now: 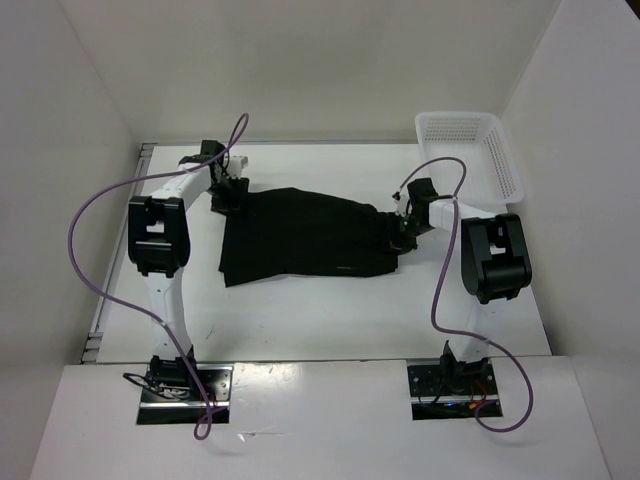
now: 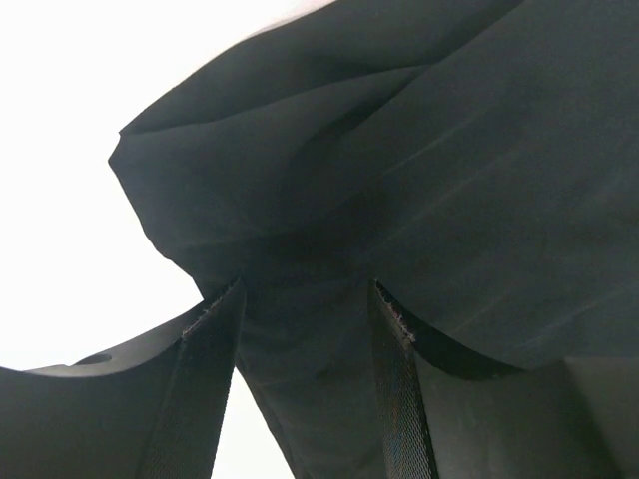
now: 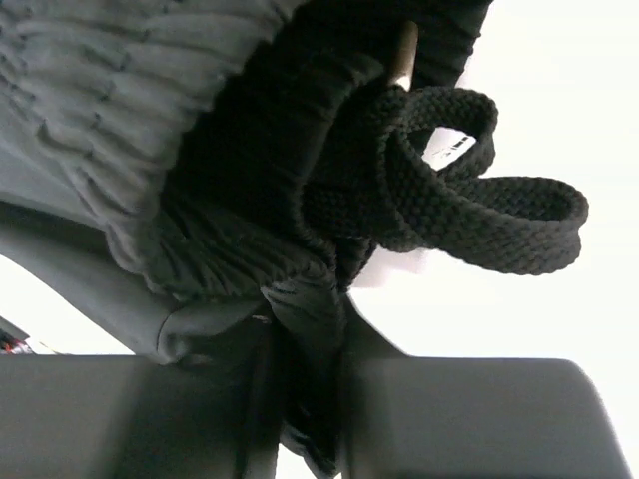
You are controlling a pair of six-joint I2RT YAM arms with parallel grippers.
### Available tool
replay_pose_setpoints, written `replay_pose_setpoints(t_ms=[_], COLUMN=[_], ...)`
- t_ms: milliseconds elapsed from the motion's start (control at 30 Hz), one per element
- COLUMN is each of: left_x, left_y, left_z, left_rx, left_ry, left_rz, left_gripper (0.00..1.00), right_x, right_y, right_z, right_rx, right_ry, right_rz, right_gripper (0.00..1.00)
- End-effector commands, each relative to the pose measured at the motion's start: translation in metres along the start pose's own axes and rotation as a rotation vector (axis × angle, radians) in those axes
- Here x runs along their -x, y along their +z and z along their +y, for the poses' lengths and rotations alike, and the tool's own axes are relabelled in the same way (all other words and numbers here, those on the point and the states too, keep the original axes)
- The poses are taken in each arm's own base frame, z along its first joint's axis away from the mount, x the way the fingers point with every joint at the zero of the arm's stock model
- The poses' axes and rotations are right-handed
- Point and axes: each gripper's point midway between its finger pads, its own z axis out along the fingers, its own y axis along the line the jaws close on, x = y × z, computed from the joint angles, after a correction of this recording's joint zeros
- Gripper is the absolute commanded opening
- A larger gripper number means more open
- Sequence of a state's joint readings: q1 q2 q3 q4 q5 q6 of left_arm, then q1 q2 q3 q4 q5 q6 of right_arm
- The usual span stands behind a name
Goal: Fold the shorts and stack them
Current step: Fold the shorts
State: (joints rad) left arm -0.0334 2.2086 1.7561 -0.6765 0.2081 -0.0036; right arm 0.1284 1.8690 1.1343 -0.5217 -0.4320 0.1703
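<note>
Shorts: the black shorts point(image 1: 300, 235) are lying spread on the white desk point(image 1: 300, 320), stretching from left to right between the two grippers; the near edge is resting flat on the desk
Left gripper: the left gripper point(image 1: 225, 192) is moving at the far left corner of the shorts, and this corner is being pulled up toward it
Left gripper, wrist view: black cloth is filling the gap between the two fingers point(image 2: 394, 399), and the folds are running across the cloth beyond the fingertips; the fingers are standing clearly apart, so one cannot tell if they are pressing the cloth or only standing around it
Right gripper: the right gripper point(image 1: 402, 228) is sitting at the right end of the shorts, where the cloth is bunching together
Right gripper, wrist view: the jaws are standing almost together and are pinching a fold of the black cloth just below the gathered waistband point(image 3: 260, 150)
Drawstring: a thick braided black drawstring point(image 3: 469, 210) is hanging out of the waistband in a loop, just beside the pinched fold and free of the fingers
Basket: a white mesh basket point(image 1: 505, 160) is standing at the far right corner of the desk, apart from the shorts
</note>
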Motion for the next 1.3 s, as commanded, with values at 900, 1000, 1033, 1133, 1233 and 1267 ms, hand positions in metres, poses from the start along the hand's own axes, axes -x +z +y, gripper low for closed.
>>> replay_pose_setpoints(t_ms=[900, 1000, 1033, 1133, 1233, 1267], left_x=[0.027, 0.023, 0.017, 0.016, 0.018, 0.022], left_y=[0.036, 0.055, 0.063, 0.072, 0.065, 0.061], left_z=[-0.249, -0.240, -0.243, -0.245, -0.276, -0.280], left_rx=[-0.399, -0.358, -0.360, -0.354, -0.428, -0.441], left_ry=[0.406, 0.401, 0.405, 0.412, 0.452, 0.456], left_rz=[-0.043, -0.030, -0.014, -0.008, -0.033, -0.046], left_gripper=[0.66, 0.67, 0.67, 0.67, 0.68, 0.68], right_x=[0.062, 0.067, 0.068, 0.073, 0.076, 0.074], right_y=[-0.060, -0.072, -0.075, -0.088, -0.095, -0.098], right_z=[0.031, 0.031, 0.032, 0.036, 0.036, 0.036], right_rx=[-0.024, -0.050, -0.051, -0.062, -0.076, -0.079], right_ry=[-0.140, -0.162, -0.181, -0.212, -0.256, -0.271], right_rz=[-0.245, -0.287, -0.296, -0.320, -0.333, -0.332], right_gripper=[0.00, 0.00, 0.00, 0.00, 0.00, 0.00])
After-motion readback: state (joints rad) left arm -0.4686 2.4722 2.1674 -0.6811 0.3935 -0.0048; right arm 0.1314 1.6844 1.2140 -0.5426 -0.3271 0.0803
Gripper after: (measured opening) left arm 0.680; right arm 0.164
